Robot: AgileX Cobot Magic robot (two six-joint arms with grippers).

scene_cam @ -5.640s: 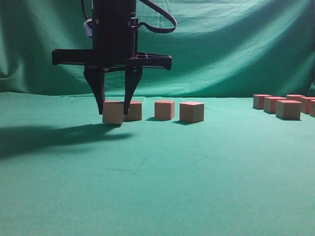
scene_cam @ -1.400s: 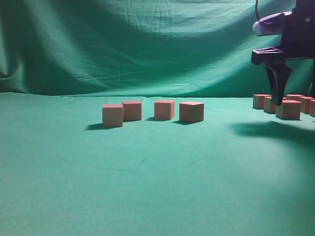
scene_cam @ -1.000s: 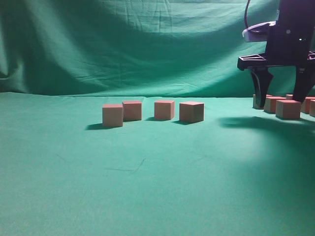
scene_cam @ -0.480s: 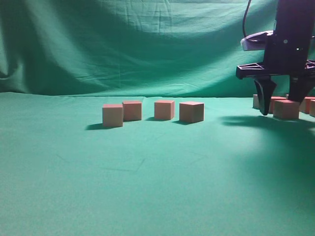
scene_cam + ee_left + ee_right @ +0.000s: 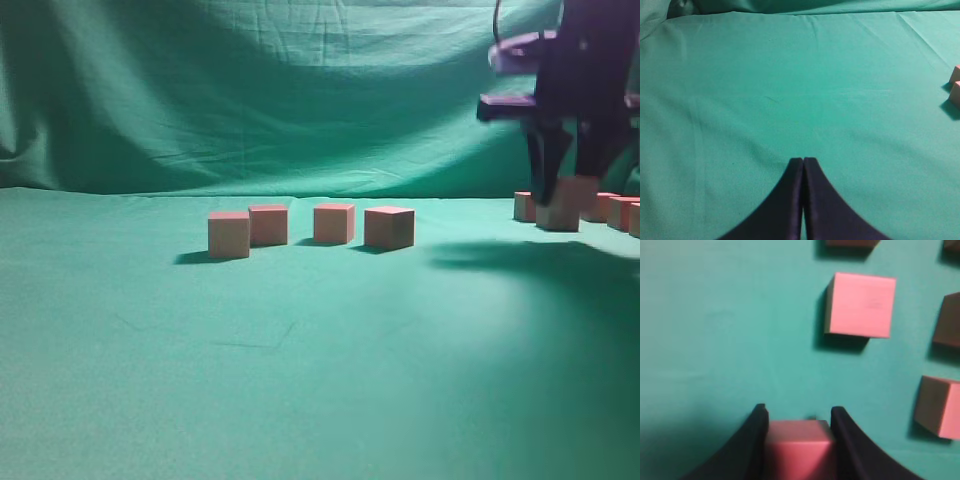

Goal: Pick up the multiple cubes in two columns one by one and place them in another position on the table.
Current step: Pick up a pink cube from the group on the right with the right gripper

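My right gripper (image 5: 562, 196) is shut on one reddish-pink cube (image 5: 558, 213) and holds it just above the table (image 5: 300, 350) at the far right. In the right wrist view the held cube (image 5: 799, 447) fills the gap between the two black fingers of the right gripper (image 5: 798, 410). Other cubes lie beneath and beside it, the nearest one (image 5: 860, 305) off to the right. A loose row of cubes (image 5: 334, 223) stands left of centre. My left gripper (image 5: 803, 160) is shut on nothing, low over bare cloth.
More cubes (image 5: 524, 206) sit on the cloth behind and to the right of the held one, close together (image 5: 940, 405). Two cubes (image 5: 955, 92) show at the right edge of the left wrist view. A draped green backdrop (image 5: 300, 100) rises behind the table.
My right gripper came down around a cube at the far right, shut on it and raised it off the cloth. The row of cubes left of centre has not moved.
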